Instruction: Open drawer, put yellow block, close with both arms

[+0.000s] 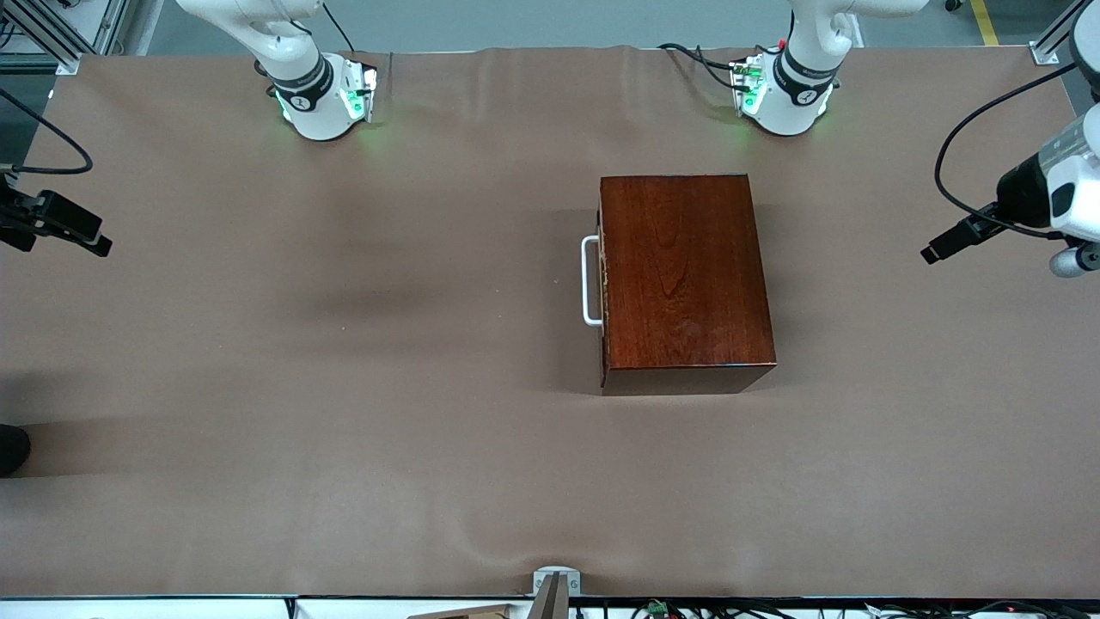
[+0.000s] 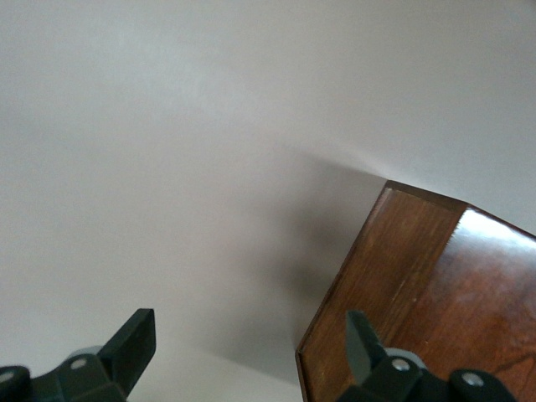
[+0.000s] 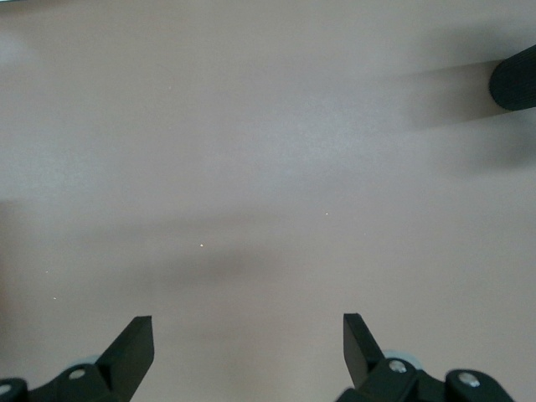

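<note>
The drawer (image 1: 603,279) is seen fully shut inside the mahogany-coloured box (image 1: 683,275), which rests on the counter (image 1: 344,387) toward the left arm's end, nearer to that arm's base than to the front camera. The box's long axis runs from the robots' bases toward the front camera. The drawer front and its white U-shaped handle (image 1: 589,280) face the right arm's end of the counter, so the drawer would be drawn out across the counter, at right angles to the box's long axis. The handle's own length is aligned with the box's long axis.

The left tool (image 2: 251,343) is held over the counter just beside a corner of the box, with its fingers spread apart and nothing between them. The right tool (image 3: 248,343) is held over bare counter at the right arm's end, also spread wide and empty.

No yellow block can be found in any view, so the placing step may stall unless the block is located. The box is judged free-standing: a pull on the handle could drag the whole box instead of the drawer unless it is braced. A misaligned approach could let the fingers slip off the thin handle.
</note>
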Robot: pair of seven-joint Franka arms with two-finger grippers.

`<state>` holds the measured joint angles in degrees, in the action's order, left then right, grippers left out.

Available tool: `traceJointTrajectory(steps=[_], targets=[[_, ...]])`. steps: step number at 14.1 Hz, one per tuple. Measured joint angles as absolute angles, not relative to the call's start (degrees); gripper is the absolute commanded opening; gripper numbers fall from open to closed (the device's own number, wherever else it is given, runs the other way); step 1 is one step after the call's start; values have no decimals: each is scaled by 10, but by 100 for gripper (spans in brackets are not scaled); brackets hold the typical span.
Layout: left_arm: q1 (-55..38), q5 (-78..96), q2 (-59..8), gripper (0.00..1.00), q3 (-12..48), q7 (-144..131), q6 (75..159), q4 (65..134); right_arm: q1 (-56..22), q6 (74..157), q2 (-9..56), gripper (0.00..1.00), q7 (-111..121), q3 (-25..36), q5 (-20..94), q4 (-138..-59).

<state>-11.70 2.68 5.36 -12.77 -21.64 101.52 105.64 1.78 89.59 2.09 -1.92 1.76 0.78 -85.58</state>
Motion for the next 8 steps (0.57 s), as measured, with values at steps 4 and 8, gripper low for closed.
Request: traceJointTrajectory(steps=[4,8], targets=[[-47,27,49,100,-43,-149,990,1018,18,896,21,100,-19,18,8,-856],[-39,-7,25,100,-5,-128,932,963,18,896,21,100,-19,18,8,-856]])
